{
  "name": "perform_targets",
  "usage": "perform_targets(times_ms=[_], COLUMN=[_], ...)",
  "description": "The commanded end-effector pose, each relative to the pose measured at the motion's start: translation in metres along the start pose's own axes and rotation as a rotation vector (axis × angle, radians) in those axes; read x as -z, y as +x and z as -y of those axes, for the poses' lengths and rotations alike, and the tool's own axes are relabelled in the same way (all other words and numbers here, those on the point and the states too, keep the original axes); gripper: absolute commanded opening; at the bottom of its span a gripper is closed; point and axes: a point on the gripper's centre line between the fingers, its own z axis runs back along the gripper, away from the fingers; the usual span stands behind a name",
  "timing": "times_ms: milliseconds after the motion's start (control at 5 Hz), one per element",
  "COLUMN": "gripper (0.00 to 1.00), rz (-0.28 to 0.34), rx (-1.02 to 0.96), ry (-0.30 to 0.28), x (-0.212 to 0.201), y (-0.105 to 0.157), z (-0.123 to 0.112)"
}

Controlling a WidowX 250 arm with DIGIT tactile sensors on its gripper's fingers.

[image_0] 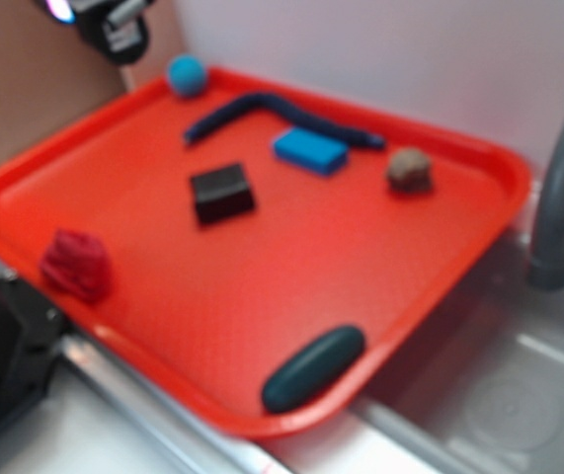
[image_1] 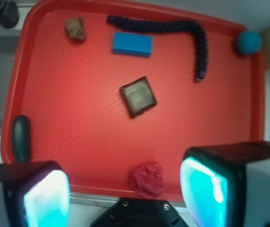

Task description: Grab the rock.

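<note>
In the exterior view, your rock (image_0: 410, 170) sits alone on the tray (image_0: 262, 296) by the far right rim, beside the blue block (image_0: 310, 151). It looks hard, rough and lumpy, likely grippy; pinch across its widest middle. In the wrist view, the rock (image_1: 75, 29) lies top left, well away from the pincer (image_1: 125, 189), whose fingers (image_1: 47, 198) stand apart.

- Exterior: looks down at an angle across the red tray (image_0: 459, 267) from beyond its corner by the teal pebble (image_0: 313, 367), fairly near.
- Wrist: looks almost straight down over the tray (image_1: 78, 142) from high above its red-lump (image_1: 146, 179) edge.
- Shared: whole tray.
</note>
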Motion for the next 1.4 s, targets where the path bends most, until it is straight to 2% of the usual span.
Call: perform_targets(times_ms=[0,200,400,600,800,1000,1200], gripper=[1.00,1.00,1.00,1.00,1.00,1.00,1.00], rz=[0.017,-0.116,-0.028,-0.017,0.031,0.073,0.020], rx=[-0.004,0.063,0.185,0.172,0.243,0.242,0.242], ry=[0.000,0.069,0.118,0.201,0.103,0.112,0.115], x=[-0.004,0.032,0.067,0.106,0.123,0.137,0.154], y=[0.005,0.048,0.096,0.144,0.163,0.175,0.173], z=[0.000,0.019,0.052,0.065,0.070,0.075,0.072])
